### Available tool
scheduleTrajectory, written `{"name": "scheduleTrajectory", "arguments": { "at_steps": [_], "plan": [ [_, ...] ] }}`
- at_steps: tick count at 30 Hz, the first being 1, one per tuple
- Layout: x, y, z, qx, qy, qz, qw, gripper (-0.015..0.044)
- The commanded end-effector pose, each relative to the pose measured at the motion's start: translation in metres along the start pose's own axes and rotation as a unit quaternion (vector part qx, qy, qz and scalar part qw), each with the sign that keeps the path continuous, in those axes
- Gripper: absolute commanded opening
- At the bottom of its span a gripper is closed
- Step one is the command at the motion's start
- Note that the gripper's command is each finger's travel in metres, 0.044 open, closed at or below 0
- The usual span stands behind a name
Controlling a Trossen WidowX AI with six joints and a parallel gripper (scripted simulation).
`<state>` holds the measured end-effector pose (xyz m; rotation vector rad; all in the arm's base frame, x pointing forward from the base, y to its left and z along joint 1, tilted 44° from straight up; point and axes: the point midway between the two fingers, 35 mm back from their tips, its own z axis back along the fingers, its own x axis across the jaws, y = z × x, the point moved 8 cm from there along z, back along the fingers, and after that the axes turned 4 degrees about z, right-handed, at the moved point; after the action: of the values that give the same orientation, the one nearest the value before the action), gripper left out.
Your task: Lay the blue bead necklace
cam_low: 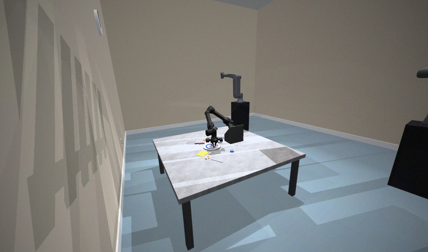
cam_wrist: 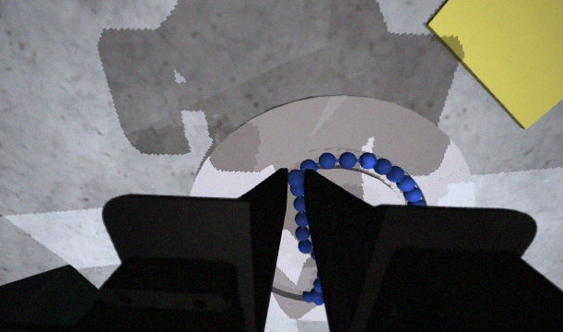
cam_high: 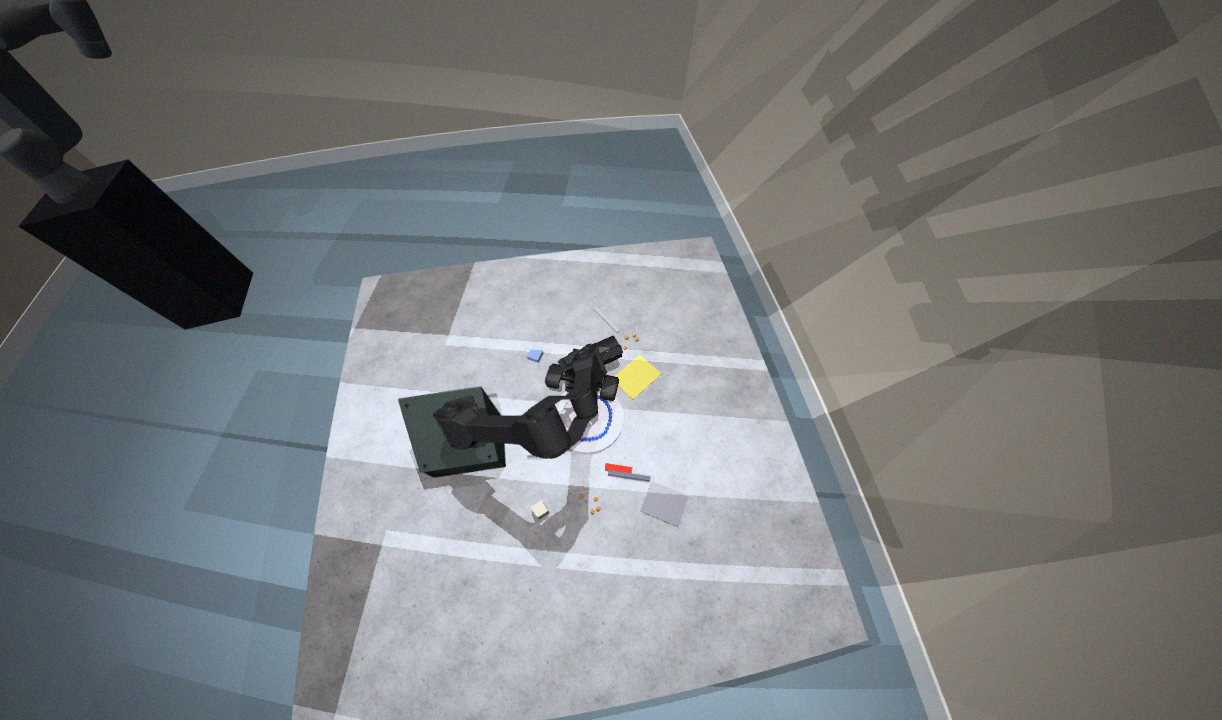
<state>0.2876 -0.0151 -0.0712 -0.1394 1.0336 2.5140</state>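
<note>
The blue bead necklace (cam_wrist: 355,161) (cam_high: 608,419) lies on the round white bead board (cam_wrist: 327,120) (cam_high: 617,428) (cam_low: 207,146). In the wrist view part of it follows the curved groove on the right, and one strand runs straight down between my fingers. My gripper (cam_wrist: 296,176) (cam_low: 213,144) is down on the board and shut on that strand near its top end. The fingers hide the board's lower part and the rest of the necklace.
A yellow square sheet (cam_wrist: 511,55) (cam_high: 637,376) (cam_low: 202,153) lies just past the board. A red bar (cam_high: 618,468), a grey bar, a grey sheet (cam_high: 663,504), small orange beads (cam_high: 594,505), a blue block (cam_high: 534,354) and a cream block (cam_high: 539,509) lie around. The arm's base (cam_high: 449,431) stands to the left.
</note>
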Motion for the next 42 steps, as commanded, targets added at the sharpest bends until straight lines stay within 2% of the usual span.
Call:
{"name": "scheduleTrajectory", "arguments": {
  "at_steps": [1,10,27,42],
  "plan": [
    [0.0021,-0.0012,-0.0011,0.0,-0.003,0.001,1.0,0.0],
    [0.0022,-0.0011,-0.0092,0.0,-0.003,0.001,1.0,0.0],
    [0.0016,-0.0003,-0.0047,0.001,-0.003,0.0,1.0,0.044],
    [0.0016,-0.0002,-0.0011,0.0,-0.003,0.001,1.0,0.044]
  ]
}}
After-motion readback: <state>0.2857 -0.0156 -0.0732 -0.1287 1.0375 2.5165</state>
